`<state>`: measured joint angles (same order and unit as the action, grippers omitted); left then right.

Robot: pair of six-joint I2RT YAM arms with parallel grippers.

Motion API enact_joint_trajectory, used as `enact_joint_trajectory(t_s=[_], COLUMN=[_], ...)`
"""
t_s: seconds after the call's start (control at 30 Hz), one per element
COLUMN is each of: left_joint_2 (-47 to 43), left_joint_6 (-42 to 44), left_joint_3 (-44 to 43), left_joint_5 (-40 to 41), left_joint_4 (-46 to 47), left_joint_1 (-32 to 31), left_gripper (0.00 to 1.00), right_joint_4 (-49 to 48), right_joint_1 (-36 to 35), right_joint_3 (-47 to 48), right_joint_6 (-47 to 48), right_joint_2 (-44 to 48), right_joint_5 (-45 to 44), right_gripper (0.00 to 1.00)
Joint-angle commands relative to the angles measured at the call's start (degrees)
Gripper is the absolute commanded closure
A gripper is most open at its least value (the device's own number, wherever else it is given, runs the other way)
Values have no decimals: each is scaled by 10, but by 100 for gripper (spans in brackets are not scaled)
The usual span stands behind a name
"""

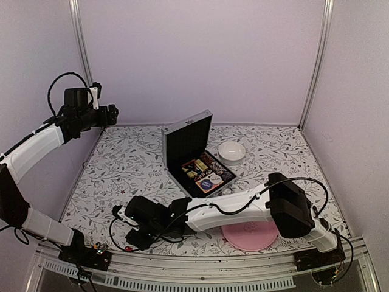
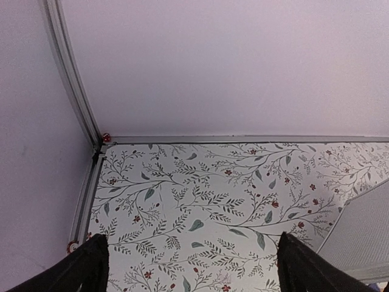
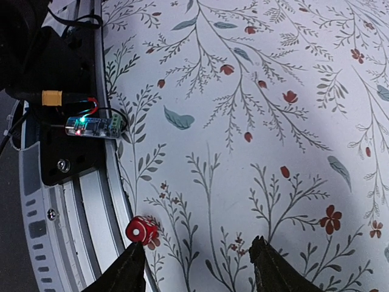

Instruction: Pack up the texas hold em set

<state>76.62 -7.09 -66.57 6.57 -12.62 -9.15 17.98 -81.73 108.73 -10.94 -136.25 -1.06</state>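
Note:
The silver briefcase [image 1: 187, 141] stands open at the table's middle, lid upright, with card decks and dark chips in its black tray [image 1: 203, 173]. Its lid corner shows in the left wrist view [image 2: 364, 234]. A tiny red die [image 3: 141, 230] lies on the floral cloth by the table's near rail, just beyond the left fingertip [image 3: 124, 271] of my right gripper [image 3: 197, 264]. That gripper is open and low over the near-left table [image 1: 135, 234]. My left gripper [image 1: 112, 114] is open and empty, held high at the back left; its view [image 2: 191, 267] shows only cloth between the fingers.
A white bowl [image 1: 231, 151] sits right of the case. A pink plate [image 1: 249, 234] lies under my right arm at the near edge. The left arm's base with a lit circuit board [image 3: 94, 126] is beside the die. A small red object [image 2: 106, 137] sits in the back-left corner.

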Motion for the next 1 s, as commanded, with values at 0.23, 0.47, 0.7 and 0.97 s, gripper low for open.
enact_joint_trajectory(t_s=[0.23, 0.47, 0.7, 0.97], left_joint_2=[2, 2, 8, 8], left_joint_6=[3, 3, 4, 7], left_joint_3=[7, 7, 6, 7], left_joint_5=[5, 4, 4, 12], left_joint_4=[16, 16, 14, 14], left_joint_1=[-7, -8, -10, -13], left_gripper=[4, 4, 4, 4], right_joint_4=[4, 1, 0, -1], right_joint_1=[-27, -29, -39, -39], right_joint_3=[69, 72, 73, 70], right_joint_6=[33, 39, 56, 65], right_joint_2=[-77, -92, -104, -101], right_joint_5=[26, 22, 1, -16], right_gripper=[45, 50, 61, 78])
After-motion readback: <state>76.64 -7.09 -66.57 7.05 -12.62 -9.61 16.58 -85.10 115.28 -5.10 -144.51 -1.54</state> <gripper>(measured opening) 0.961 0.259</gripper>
